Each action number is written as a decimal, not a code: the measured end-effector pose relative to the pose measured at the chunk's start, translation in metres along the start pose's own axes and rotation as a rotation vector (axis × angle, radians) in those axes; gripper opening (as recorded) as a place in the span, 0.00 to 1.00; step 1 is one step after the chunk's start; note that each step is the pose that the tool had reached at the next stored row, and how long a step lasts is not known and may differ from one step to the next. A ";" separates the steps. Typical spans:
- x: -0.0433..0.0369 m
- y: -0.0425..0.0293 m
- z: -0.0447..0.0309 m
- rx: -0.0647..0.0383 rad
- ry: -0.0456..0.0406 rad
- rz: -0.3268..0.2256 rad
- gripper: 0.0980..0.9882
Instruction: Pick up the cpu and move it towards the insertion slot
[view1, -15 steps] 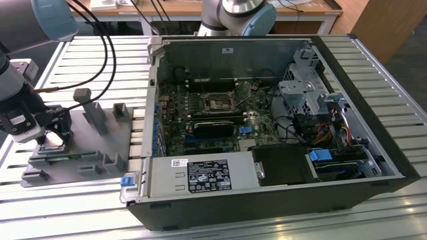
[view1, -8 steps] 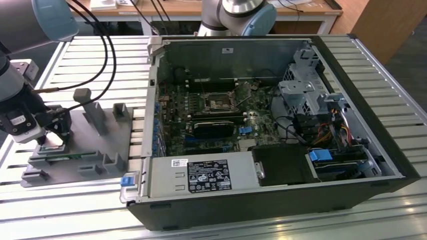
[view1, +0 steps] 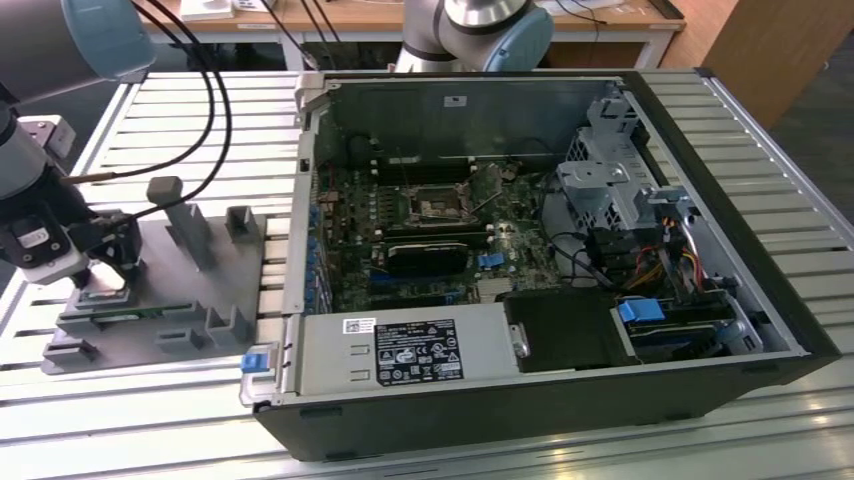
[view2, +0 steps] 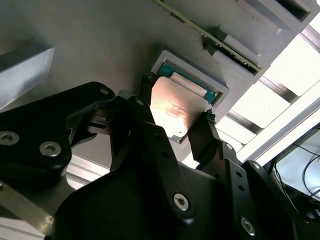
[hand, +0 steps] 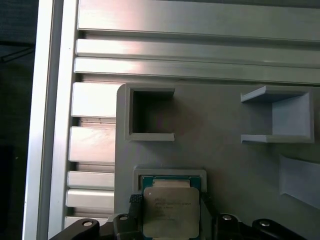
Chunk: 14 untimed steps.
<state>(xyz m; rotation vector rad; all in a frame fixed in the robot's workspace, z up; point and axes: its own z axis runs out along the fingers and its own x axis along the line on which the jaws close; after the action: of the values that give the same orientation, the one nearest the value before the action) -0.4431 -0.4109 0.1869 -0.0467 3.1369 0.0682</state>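
The cpu (view2: 175, 107), a small silvery square chip, sits between my gripper's (view2: 176, 102) two black fingers (view2: 202, 135), which press on its opposite edges. It still sits in its pocket in the grey plastic tray (view1: 200, 290). In the first wrist view the cpu (hand: 170, 210) covers most of that pocket, with a finger (hand: 134, 212) on either side. In the exterior view my gripper (view1: 100, 275) stands over the tray at the exterior view's left. The insertion slot (view1: 437, 205) is the square black socket on the green motherboard inside the open computer case (view1: 534, 250).
A narrow green memory stick (view2: 210, 32) lies in the tray beside the pocket. Upright grey posts (view1: 180, 215) rise from the tray. Black cables (view1: 200, 120) hang over the slatted aluminium table (view1: 200, 90). The case's wall (view1: 310, 200) stands between tray and motherboard.
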 end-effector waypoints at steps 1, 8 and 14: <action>0.0000 0.0001 -0.0014 0.000 -0.0001 0.000 0.50; 0.0000 0.0006 -0.0132 0.000 0.0001 0.000 0.50; -0.0001 0.0008 -0.0189 -0.001 0.0002 0.000 0.50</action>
<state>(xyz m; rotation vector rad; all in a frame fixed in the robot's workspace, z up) -0.4431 -0.4109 0.2058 -0.0467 3.1371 0.0705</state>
